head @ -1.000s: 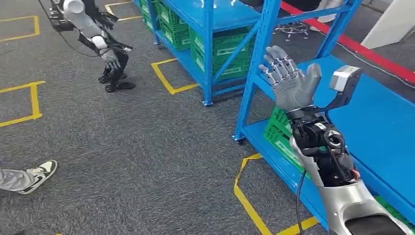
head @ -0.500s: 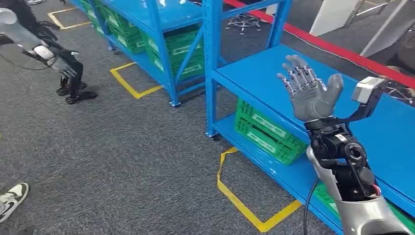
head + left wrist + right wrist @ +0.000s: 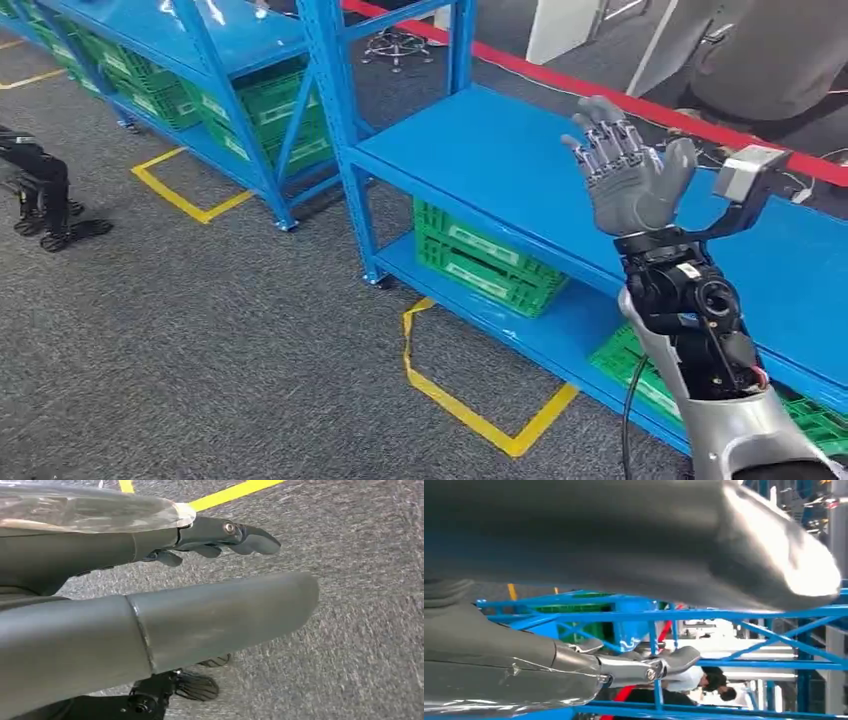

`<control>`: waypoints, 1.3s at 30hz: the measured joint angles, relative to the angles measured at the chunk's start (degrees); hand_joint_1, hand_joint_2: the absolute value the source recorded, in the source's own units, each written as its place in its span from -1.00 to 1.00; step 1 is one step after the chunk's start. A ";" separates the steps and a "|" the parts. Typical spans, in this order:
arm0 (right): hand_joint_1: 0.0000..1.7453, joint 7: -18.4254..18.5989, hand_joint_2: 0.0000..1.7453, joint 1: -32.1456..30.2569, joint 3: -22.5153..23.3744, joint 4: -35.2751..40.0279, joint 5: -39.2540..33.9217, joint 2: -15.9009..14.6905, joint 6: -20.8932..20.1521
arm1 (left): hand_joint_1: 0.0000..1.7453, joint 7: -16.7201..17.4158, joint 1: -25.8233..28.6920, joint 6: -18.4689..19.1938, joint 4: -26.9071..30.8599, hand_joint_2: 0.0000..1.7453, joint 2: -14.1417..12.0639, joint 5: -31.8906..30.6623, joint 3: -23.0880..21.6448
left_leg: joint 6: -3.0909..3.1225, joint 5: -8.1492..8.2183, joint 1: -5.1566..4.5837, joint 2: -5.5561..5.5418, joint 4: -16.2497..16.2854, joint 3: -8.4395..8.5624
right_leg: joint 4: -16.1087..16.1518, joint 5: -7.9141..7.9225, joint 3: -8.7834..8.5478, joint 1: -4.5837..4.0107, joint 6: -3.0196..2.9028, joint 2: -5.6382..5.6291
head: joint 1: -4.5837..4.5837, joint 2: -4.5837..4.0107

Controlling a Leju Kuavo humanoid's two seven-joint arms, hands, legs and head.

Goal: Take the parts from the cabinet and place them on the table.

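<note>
Bare shelf top beyond upright post

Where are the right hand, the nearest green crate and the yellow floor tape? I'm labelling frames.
right hand (image 3: 628,182), head view, palm
green crate (image 3: 482,258), head view, front wall
yellow floor tape (image 3: 470,415), head view, near strip

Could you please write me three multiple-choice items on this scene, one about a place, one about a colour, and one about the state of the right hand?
1. Where does the nearest green crate sit?
A. on the rack's top shelf
B. on the rack's bottom shelf
C. on the carpet

2. What colour is the tape marking the floor?
A. yellow
B. white
C. green

3. How is the right hand?
A. gripping a crate
B. fist closed
C. raised, fingers spread, holding nothing

Answers:
1 B, the crate rests on the low blue shelf under the bare upper shelf.
2 A, the floor outline is yellow.
3 C, the head view shows the palm up above the shelf with nothing in it.
</note>
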State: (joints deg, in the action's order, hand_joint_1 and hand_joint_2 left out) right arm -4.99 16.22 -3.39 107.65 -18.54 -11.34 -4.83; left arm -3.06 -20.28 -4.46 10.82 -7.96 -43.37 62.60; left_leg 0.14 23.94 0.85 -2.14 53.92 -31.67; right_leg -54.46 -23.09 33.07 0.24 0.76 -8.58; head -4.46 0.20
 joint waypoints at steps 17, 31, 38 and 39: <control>-1.00 -3.58 -1.00 7.14 -1.71 -8.26 0.53 0.66 -1.12 | -1.00 -0.09 0.60 -0.76 0.02 -1.00 -0.59 0.79 0.26 | -1.69 3.55 -0.82 4.90 3.97 -0.93 | -0.37 -1.20 -1.15 -0.20 -2.00 10.75 | -0.59 0.00; -1.00 -4.24 -1.00 9.23 -2.56 -12.81 0.48 1.64 -1.31 | -1.00 -0.09 0.30 -1.07 0.02 -1.00 -0.72 0.57 0.42 | -0.01 -0.72 0.02 0.01 -0.16 -0.98 | -0.91 -0.86 0.09 0.01 -0.54 2.07 | -0.07 0.00; -1.00 -4.08 -1.00 8.06 -2.69 -13.16 0.48 1.64 -1.16 | -1.00 -0.07 0.43 -0.68 0.02 -1.00 -0.52 0.15 0.42 | 0.48 -0.22 -0.38 4.65 -0.13 -0.59 | -16.03 -6.67 6.83 0.31 0.48 8.34 | -1.22 0.00; -1.00 -4.00 -1.00 8.07 -2.69 -13.16 0.50 1.64 -1.16 | -1.00 -0.02 0.40 -0.68 0.02 -1.00 -0.48 0.13 0.42 | 0.37 -0.12 -0.38 5.11 -0.13 -0.48 | -12.97 -5.02 5.16 0.32 0.42 8.58 | -1.25 0.00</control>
State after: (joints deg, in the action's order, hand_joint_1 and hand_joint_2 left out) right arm -8.98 24.28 -6.08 94.49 -18.03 -9.70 -5.99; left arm -3.08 -19.88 -5.14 10.84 -8.44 -43.23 63.01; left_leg 0.51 23.82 0.47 2.97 53.79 -32.15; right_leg -67.43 -28.11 38.24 0.56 1.18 0.01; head -5.70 0.20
